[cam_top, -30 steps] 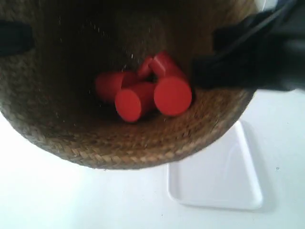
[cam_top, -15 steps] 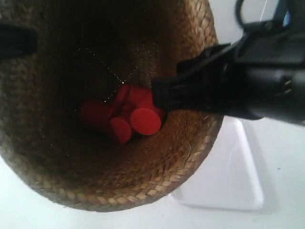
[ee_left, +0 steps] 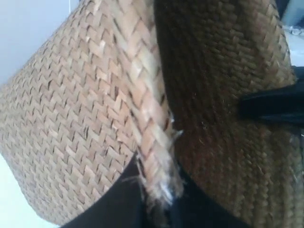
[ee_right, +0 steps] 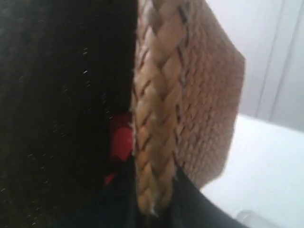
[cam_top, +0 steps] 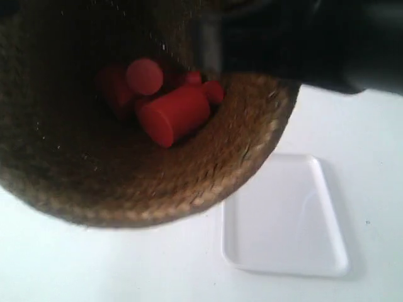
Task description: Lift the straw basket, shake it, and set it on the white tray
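Note:
The straw basket (cam_top: pixel 208 182) hangs in the air close to the exterior camera, its dark inside facing the lens, blurred. Several red cylinders (cam_top: pixel 173 114) lie loose inside it. My left gripper (ee_left: pixel 159 202) is shut on the basket's braided rim (ee_left: pixel 152 128), one black finger on each side of the wall. On the opposite rim (ee_right: pixel 156 118), my right gripper (ee_right: pixel 154 199) is shut the same way; a red cylinder (ee_right: pixel 121 137) shows inside. The white tray (cam_top: pixel 283 217) lies flat on the table, below and to the right of the basket, with nothing on it.
A black arm (cam_top: pixel 327 44) crosses the top right of the exterior view over the basket's rim. The opposite gripper's black finger (ee_left: pixel 273 105) shows on the far rim in the left wrist view. A white tabletop (cam_top: pixel 75 264) lies beneath.
The basket has swung up and leftward, uncovering most of the tray. The red cylinders tumbled to new positions inside. The arm at the exterior view's right rose toward the top edge.

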You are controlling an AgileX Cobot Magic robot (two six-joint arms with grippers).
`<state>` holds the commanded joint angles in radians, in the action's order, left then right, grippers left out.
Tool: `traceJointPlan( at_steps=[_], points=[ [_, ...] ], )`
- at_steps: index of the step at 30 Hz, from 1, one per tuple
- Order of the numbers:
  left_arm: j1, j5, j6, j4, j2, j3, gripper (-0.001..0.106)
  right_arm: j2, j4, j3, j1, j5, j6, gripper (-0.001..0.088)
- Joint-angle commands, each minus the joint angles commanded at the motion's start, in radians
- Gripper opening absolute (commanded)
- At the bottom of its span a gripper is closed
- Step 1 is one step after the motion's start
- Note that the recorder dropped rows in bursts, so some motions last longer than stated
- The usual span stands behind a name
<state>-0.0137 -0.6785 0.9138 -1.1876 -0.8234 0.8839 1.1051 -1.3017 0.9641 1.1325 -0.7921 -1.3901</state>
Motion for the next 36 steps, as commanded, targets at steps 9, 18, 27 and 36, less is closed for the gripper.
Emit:
traceJointPlan(
  at_steps=[9, 18, 27, 36],
  points=[
    [0.0, -0.064, -0.013, 0.023, 0.094, 0.095, 0.0, -0.106, 0.19, 0.074, 0.053, 0.04, 0.238, 0.0],
    [0.0, -0.125, -0.063, 0.023, 0.106, 0.128, 0.0, -0.165, 0.379, 0.11, 0.046, 0.146, 0.308, 0.0],
    [-0.001, -0.103, -0.115, 0.049, 0.057, 0.043, 0.0, -0.111, 0.373, 0.1, 0.025, -0.031, 0.324, 0.0],
    [0.001, 0.059, -0.139, 0.094, 0.073, -0.003, 0.0, -0.036, 0.096, 0.021, 0.012, -0.107, 0.193, 0.0]
  ],
)
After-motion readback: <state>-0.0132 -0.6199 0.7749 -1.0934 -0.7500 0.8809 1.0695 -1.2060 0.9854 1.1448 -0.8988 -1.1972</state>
